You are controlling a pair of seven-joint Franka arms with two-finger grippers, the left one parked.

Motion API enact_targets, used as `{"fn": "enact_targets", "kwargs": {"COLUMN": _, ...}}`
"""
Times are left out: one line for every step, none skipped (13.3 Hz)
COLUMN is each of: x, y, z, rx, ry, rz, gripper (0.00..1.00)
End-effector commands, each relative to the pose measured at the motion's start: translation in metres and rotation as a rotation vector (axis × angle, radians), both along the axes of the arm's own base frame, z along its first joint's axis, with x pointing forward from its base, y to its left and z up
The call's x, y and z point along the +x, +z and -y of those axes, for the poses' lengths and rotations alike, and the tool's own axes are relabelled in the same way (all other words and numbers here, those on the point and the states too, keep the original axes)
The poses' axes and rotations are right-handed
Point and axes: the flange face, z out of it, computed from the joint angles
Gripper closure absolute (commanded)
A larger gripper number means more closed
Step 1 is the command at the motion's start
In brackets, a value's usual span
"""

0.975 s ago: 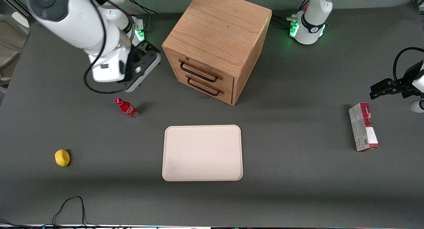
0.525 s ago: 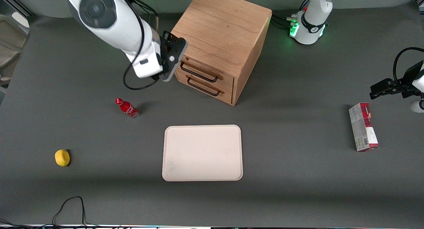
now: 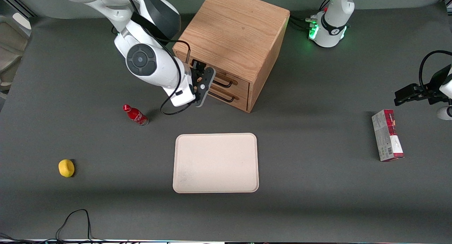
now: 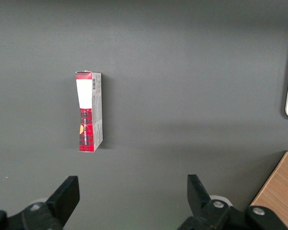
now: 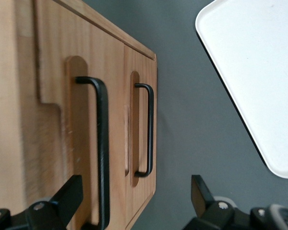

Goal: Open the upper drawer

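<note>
Wooden cabinet (image 3: 233, 35), boxy, light oak, standing on the dark grey table (image 3: 317, 194); two drawers on its front face, both shut flush. Upper drawer (image 3: 237, 81): topmost of the pair, long black wire handle (image 5: 102, 143) set over a recessed groove, directly ahead of the jaws. Lower drawer (image 3: 236, 93): just beneath it, identical handle (image 5: 149, 129), also ahead of the jaws, in line with the middle of their gap. Gripper (image 3: 204, 82): on the working arm, held in front of the drawer faces at the working arm's end of the cabinet front; jaws spread wide, nothing between them, fingertips (image 5: 71, 190) near the upper handle's end without clearly touching it. Tray (image 3: 215, 162): cream, rectangular, rounded corners, flat on the table, nearer the front camera than the jaws. Red bottle (image 3: 135, 115): standing on the table, near the gripper. Yellow fruit (image 3: 66, 167): well apart from the jaws, toward the working arm's end. Red-and-grey carton (image 3: 387, 135): lying flat, toward the parked arm's end, well apart from the jaws.
</note>
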Motion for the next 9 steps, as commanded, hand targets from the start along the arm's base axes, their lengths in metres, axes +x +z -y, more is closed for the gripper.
{"fn": "enact_targets", "kwargs": {"x": -0.009, "y": -0.011, "z": -0.004, "rx": 0.028, "ry": 0.012, "rz": 0.014, "gripper": 0.00}}
{"fn": "enact_targets", "kwargs": {"x": -0.009, "y": -0.014, "z": -0.004, "rx": 0.028, "ry": 0.013, "rz": 0.013, "gripper": 0.00}}
{"fn": "enact_targets", "kwargs": {"x": -0.011, "y": -0.018, "z": -0.006, "rx": 0.029, "ry": 0.014, "rz": 0.012, "gripper": 0.00}}
{"fn": "enact_targets", "kwargs": {"x": -0.013, "y": -0.023, "z": -0.008, "rx": 0.032, "ry": 0.014, "rz": 0.015, "gripper": 0.00}}
{"fn": "enact_targets", "kwargs": {"x": -0.015, "y": -0.027, "z": -0.009, "rx": 0.035, "ry": 0.011, "rz": 0.021, "gripper": 0.00}}
{"fn": "enact_targets", "kwargs": {"x": -0.015, "y": -0.028, "z": -0.011, "rx": 0.039, "ry": 0.010, "rz": 0.026, "gripper": 0.00}}
{"fn": "enact_targets", "kwargs": {"x": -0.015, "y": -0.031, "z": -0.011, "rx": 0.040, "ry": 0.011, "rz": 0.024, "gripper": 0.00}}
{"fn": "enact_targets", "kwargs": {"x": -0.013, "y": -0.036, "z": -0.010, "rx": 0.037, "ry": 0.014, "rz": 0.022, "gripper": 0.00}}
{"fn": "enact_targets", "kwargs": {"x": -0.010, "y": -0.037, "z": -0.009, "rx": 0.043, "ry": 0.009, "rz": 0.028, "gripper": 0.00}}
